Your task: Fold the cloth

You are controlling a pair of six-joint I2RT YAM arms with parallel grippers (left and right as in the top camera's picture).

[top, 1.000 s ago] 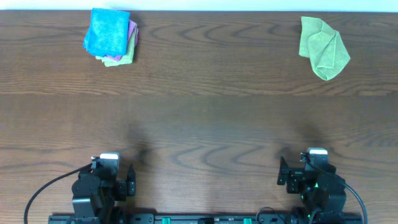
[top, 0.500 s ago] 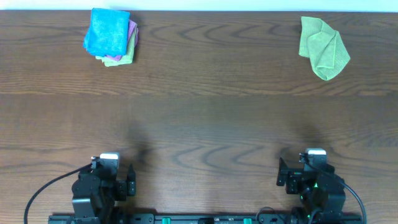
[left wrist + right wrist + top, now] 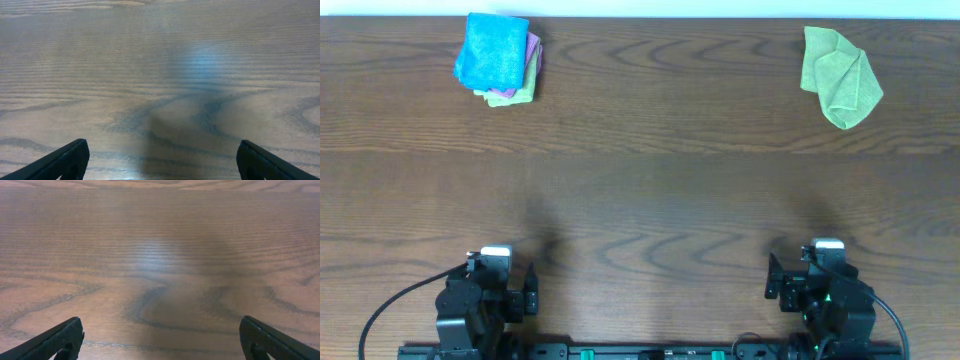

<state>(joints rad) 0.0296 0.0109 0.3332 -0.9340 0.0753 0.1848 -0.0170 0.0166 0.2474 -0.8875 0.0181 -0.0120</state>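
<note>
Your left gripper [image 3: 161,161]: spread wide, holding nothing. In the left wrist view its two dark fingers [image 3: 62,161] show only at the bottom corners, with wood grain between them.
Your right gripper [image 3: 162,339]: spread just as wide and holding nothing. Its fingers [image 3: 55,341] sit at the bottom corners of the right wrist view, low over the wood.
Your left arm [image 3: 480,300]: at the near edge of the table, on the left side, gripper facing the far edge.
Your right arm [image 3: 825,300]: at the near edge on the right side, well apart from the left arm and facing the same way.
Table [image 3: 650,190]: dark brown wood with a wavy grain. A soft shadow lies on it just ahead of each gripper.
The cloth [image 3: 492,50]: bright blue, in the far left corner near the back edge, on your left arm's side. It lies as a compact rectangle on top of a small stack, well apart from both grippers.
Purple cloth [image 3: 533,48]: directly under the blue one, with only a thin strip showing along the stack's right side.
Light green cloth [image 3: 520,95]: at the bottom of the same stack, showing at its near right corner.
Crumpled green cloth [image 3: 840,75]: far right, near the back edge, lying loose and rumpled by itself, well apart from the stack and from your right gripper.
</note>
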